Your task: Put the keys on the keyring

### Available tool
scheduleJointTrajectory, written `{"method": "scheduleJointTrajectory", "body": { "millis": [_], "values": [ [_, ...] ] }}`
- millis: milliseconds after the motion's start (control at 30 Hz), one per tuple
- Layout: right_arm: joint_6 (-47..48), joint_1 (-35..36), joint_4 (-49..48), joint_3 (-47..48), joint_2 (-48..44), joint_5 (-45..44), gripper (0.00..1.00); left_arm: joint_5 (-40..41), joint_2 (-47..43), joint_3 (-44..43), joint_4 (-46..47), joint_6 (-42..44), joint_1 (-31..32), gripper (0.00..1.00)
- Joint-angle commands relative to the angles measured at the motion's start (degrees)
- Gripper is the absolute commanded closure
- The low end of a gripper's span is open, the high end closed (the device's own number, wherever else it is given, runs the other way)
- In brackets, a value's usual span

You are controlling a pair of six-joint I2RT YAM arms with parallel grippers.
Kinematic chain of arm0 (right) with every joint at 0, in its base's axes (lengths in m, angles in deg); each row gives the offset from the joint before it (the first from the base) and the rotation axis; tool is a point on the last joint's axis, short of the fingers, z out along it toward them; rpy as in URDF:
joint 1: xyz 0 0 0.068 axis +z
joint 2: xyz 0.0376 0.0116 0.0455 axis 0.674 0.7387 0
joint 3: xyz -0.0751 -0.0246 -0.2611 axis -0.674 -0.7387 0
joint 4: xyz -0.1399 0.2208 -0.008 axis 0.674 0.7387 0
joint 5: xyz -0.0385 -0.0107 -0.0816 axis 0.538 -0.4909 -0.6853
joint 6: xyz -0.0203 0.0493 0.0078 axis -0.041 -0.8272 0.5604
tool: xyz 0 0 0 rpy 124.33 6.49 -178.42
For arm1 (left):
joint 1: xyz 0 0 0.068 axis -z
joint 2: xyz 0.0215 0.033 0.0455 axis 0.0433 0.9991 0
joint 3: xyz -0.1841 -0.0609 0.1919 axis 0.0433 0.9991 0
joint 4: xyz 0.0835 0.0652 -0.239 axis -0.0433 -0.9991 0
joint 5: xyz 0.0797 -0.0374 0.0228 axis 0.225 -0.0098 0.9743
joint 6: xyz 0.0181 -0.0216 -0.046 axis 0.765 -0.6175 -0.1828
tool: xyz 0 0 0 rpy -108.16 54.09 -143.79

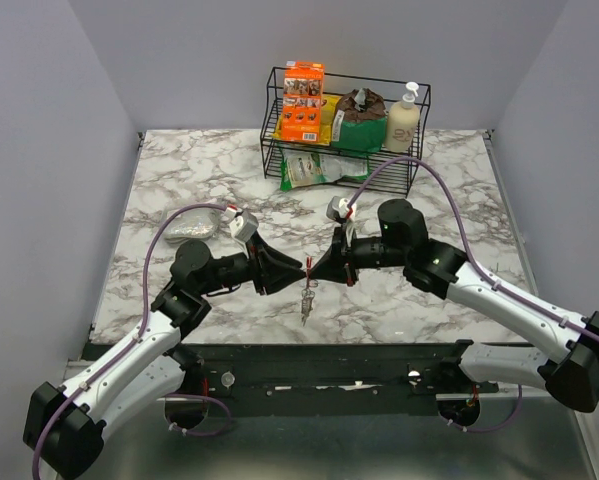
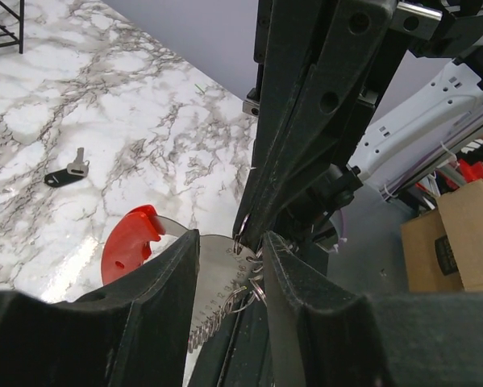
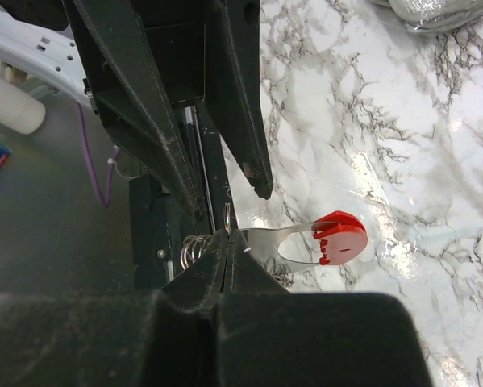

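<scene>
Alignment matters: right claw [image 3: 230,235] clamps the coiled silver wire keyring [image 3: 191,247] at mid-frame, so the half-open, empty left claw [image 2: 231,242] should square onto the red-headed silver key [image 2: 215,278].

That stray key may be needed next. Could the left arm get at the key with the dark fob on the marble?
Probably yes: the fobbed key lies alone on bare marble, nothing over it. But the left pincer straddles the keyring now.

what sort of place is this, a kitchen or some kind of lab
Most likely a robotics lab test cell, not a kitchen: a left arm and right arm bolted to a marble-pattern table, plain walls boxing it in, and a wire rack of staged products.
</scene>
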State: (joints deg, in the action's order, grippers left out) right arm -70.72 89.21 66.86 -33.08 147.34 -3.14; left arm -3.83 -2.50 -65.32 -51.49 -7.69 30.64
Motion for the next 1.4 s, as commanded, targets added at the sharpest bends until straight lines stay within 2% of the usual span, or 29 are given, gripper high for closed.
{"method": "scheduleJointTrajectory", "body": {
  "millis": [0, 367, 633, 733, 933, 1033, 1133, 1367],
  "values": [
    [-0.86, 0.28, -2.63, 1.24, -1.64, 1.59, 1.00, -3.51, -0.53, 0.44, 3.19, -1.83, -0.08, 0.55],
    [-1.04, 0.28, -2.98, 1.15, -2.26, 1.59, 1.00, -5.01, 0.53, 0.97, 5.83, -3.16, -0.08, 0.68],
    [-1.12, 0.28, -3.15, 1.41, -2.17, 2.64, 0.99, -4.48, 1.67, 1.06, 5.75, -2.98, -0.08, 0.70],
    [-1.04, 0.37, -3.15, 1.42, -2.08, 2.91, 0.99, -4.40, 1.85, 1.23, 6.18, -2.90, -0.08, 0.79],
    [-0.95, 0.28, -3.42, 1.41, -1.82, 4.05, 1.00, -4.39, 2.90, 1.23, 6.54, -2.90, -0.08, 0.85],
    [-0.86, 0.28, -3.42, 1.50, -1.90, 4.84, 0.99, -4.57, 3.25, 1.14, 6.80, -2.90, -0.08, 0.95],
    [-0.69, 0.28, -3.59, 1.68, -1.64, 5.37, 0.99, -4.57, 3.52, 1.14, 6.97, -2.81, 0.01, 1.00],
    [-0.33, 0.37, -3.59, 1.94, -1.03, 6.42, 0.99, -5.54, 3.34, 0.79, 7.42, -2.90, 0.01, 1.00]
  ]
}}
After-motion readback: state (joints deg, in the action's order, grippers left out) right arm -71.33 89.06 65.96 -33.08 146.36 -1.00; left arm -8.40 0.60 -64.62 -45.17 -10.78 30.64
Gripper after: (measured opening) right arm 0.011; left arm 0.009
